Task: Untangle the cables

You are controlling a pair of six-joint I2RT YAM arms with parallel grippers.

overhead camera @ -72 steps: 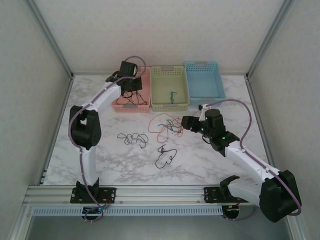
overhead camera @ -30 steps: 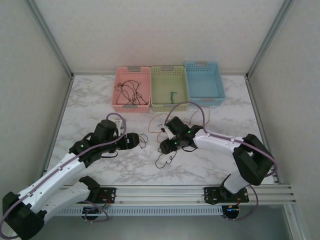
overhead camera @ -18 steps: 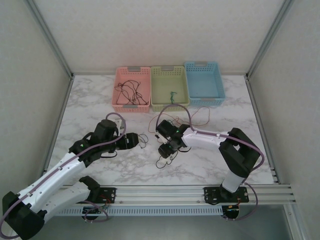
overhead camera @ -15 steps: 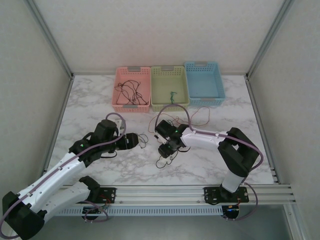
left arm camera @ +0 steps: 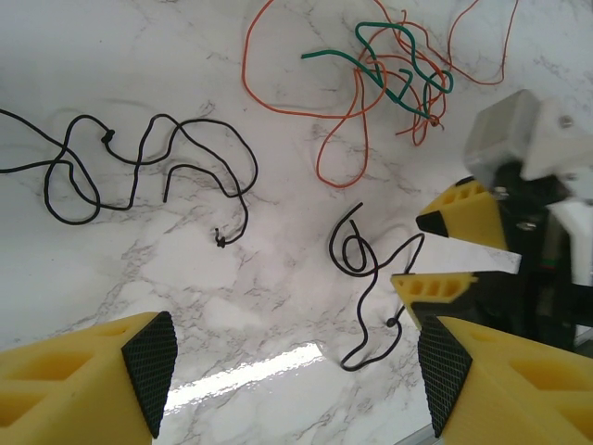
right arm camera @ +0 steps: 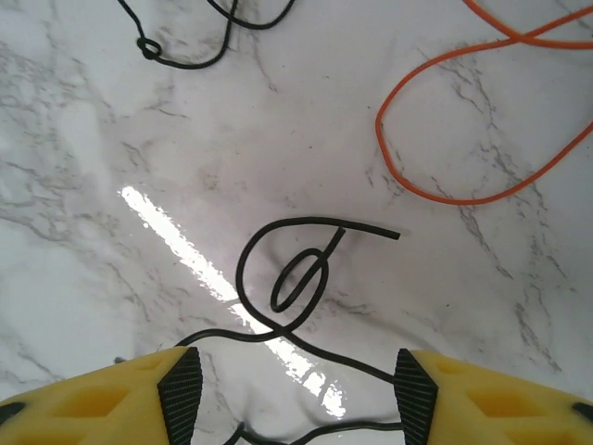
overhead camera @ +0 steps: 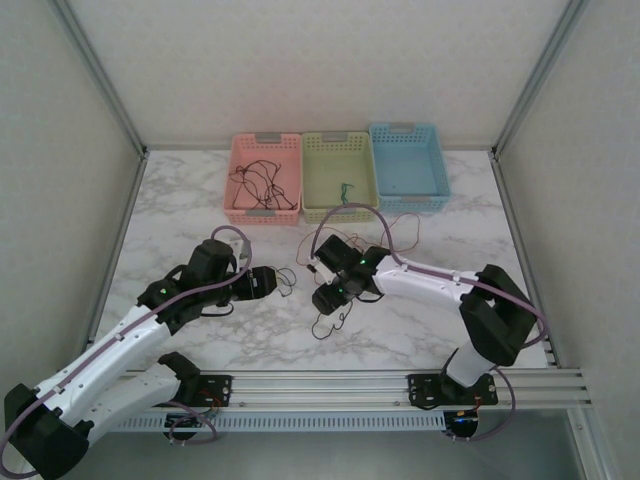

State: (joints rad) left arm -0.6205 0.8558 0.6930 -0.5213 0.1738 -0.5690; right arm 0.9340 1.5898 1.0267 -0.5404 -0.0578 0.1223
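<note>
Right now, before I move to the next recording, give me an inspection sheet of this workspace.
Surface: marble table, with a glare streak in the wrist views.
Job's things: black cable curled on the table, strands running between the right gripper's fingers; second black cable loose; orange cable and green cable entangled.
Clutter: pink basket holding black wires; green basket holding a green wire; blue basket.
Grippers: left gripper open, holding nothing; right gripper open over the black cable.
Cables: lavender hoses along both arms.
Surroundings: white walls, metal rail.
</note>
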